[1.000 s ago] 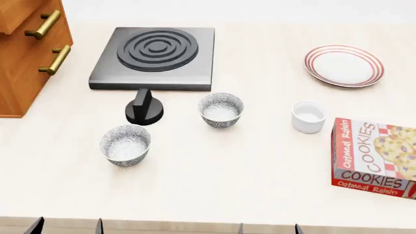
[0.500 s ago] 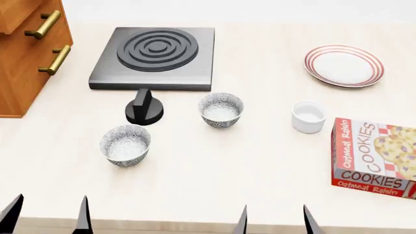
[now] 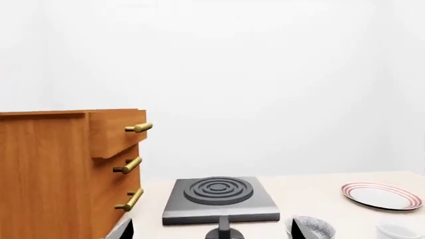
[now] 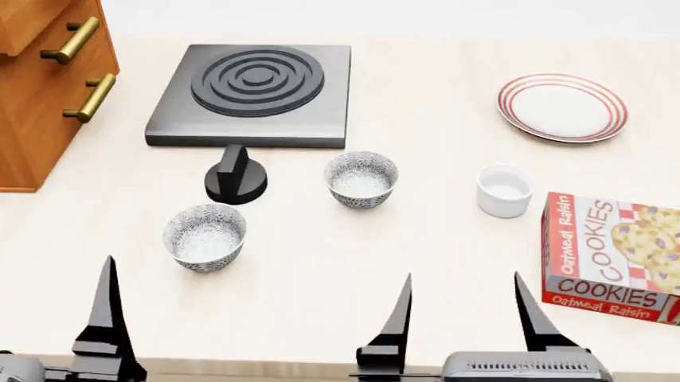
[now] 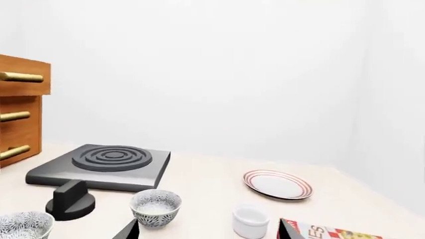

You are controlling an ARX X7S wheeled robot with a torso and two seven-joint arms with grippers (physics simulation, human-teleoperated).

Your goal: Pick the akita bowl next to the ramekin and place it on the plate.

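Observation:
The akita bowl (image 4: 361,179), grey-and-white patterned, stands upright mid-counter, left of the white ramekin (image 4: 504,191). The red-ringed plate (image 4: 562,107) lies at the far right. My right gripper (image 4: 464,318) is open near the front edge, short of the bowl and ramekin. In the right wrist view the bowl (image 5: 156,208) and ramekin (image 5: 250,220) lie ahead of the open gripper (image 5: 208,231), the plate (image 5: 277,184) beyond. My left gripper (image 4: 48,334) is open at the front left; only one finger shows there. Its wrist view shows the gripper (image 3: 209,234), bowl (image 3: 312,228) and plate (image 3: 381,195).
A second identical bowl (image 4: 204,236) stands front left. A black knob (image 4: 236,177) sits before the grey hotplate (image 4: 252,94). A wooden drawer cabinet (image 4: 43,79) bounds the left side. A cookies box (image 4: 611,256) lies right of the ramekin.
Both grippers have come up and forward from the bottom edge of the head view. The bowls, ramekin and plate have not moved.

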